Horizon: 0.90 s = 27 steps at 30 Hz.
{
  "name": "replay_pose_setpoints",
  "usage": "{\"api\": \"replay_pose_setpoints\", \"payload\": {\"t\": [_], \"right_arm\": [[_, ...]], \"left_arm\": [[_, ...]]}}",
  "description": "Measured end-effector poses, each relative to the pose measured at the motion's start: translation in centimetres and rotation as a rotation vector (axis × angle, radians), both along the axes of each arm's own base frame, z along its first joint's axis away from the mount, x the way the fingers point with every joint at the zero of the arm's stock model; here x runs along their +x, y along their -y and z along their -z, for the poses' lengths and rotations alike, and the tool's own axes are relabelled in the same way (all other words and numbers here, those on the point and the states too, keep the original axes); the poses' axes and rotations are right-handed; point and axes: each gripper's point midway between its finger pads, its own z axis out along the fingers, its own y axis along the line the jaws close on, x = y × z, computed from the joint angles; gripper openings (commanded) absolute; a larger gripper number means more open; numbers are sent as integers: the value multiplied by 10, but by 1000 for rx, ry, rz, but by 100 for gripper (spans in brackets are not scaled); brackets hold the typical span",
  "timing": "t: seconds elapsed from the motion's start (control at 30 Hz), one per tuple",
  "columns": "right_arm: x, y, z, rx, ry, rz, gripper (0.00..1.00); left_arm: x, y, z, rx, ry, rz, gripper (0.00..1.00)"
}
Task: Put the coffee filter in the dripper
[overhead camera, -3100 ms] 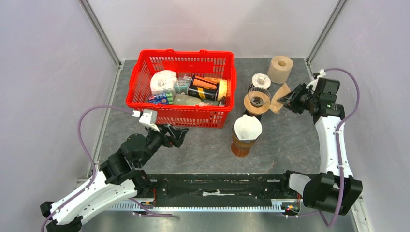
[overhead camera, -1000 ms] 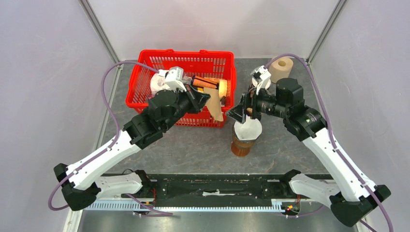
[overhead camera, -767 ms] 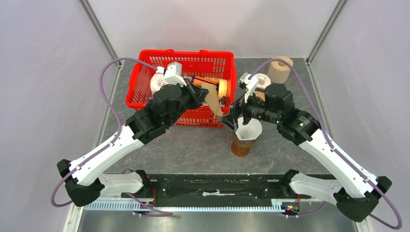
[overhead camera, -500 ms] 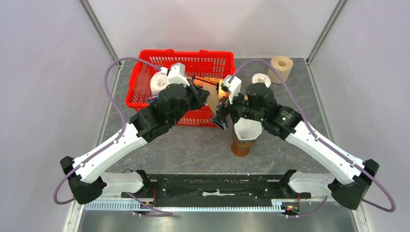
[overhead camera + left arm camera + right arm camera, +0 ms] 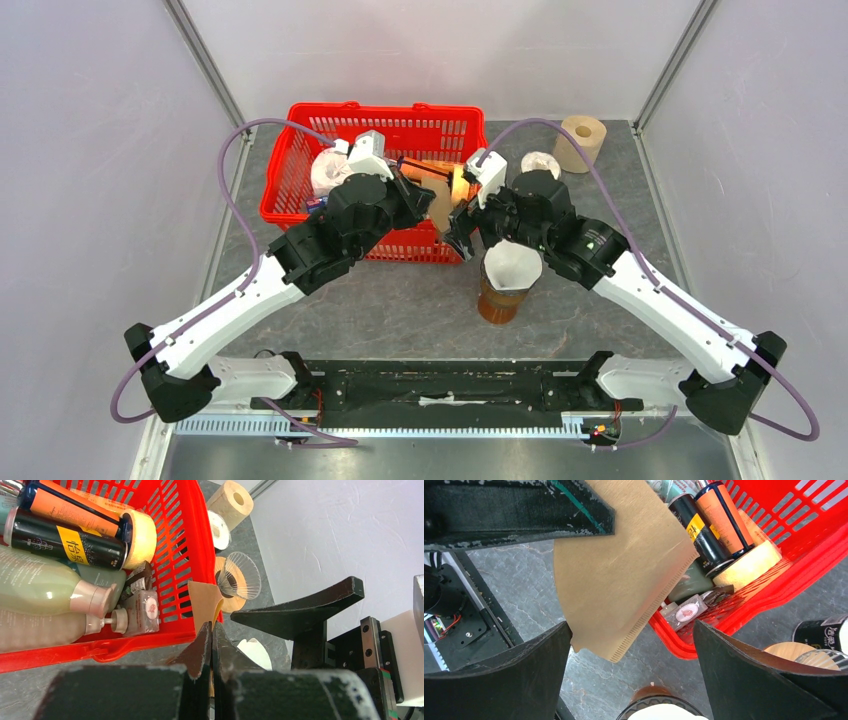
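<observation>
Over the front right corner of the red basket (image 5: 385,108), the right arm had come in from the right during the last few seconds. The right gripper (image 5: 631,630) stood wide open, with one finger on each side of the brown coffee filter (image 5: 619,580). The left gripper (image 5: 210,630) was still clenched on the upper left edge of the filter and held it up in the air. The basket held several bottles (image 5: 50,587) and a white paper roll (image 5: 330,170). An amber jar (image 5: 497,303) carried a white filter (image 5: 512,265). The glass dripper (image 5: 239,577) sat on the table behind the basket's corner, apart from the brown filter.
</observation>
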Motion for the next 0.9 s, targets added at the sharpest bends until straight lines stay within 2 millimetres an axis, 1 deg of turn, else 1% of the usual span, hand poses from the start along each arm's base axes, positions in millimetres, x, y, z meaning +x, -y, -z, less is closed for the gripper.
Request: {"api": "replay_pose_setpoints", "payload": {"t": [0.27,0.47,0.73,0.9], "right_arm": [[5,5,-9,0,23,37,97],[8,8,-10,-14,33,50,97],[-6,1,-7,-26,25,-46,97],[-11,3,-11,-26,39,-75,97]], "left_arm": [[-1,1,0,-1,-1,8,2],[-2,1,1,0,-3,10,2],[-2,1,1,0,-2,10,2],[-2,1,1,0,-2,11,2]]}}
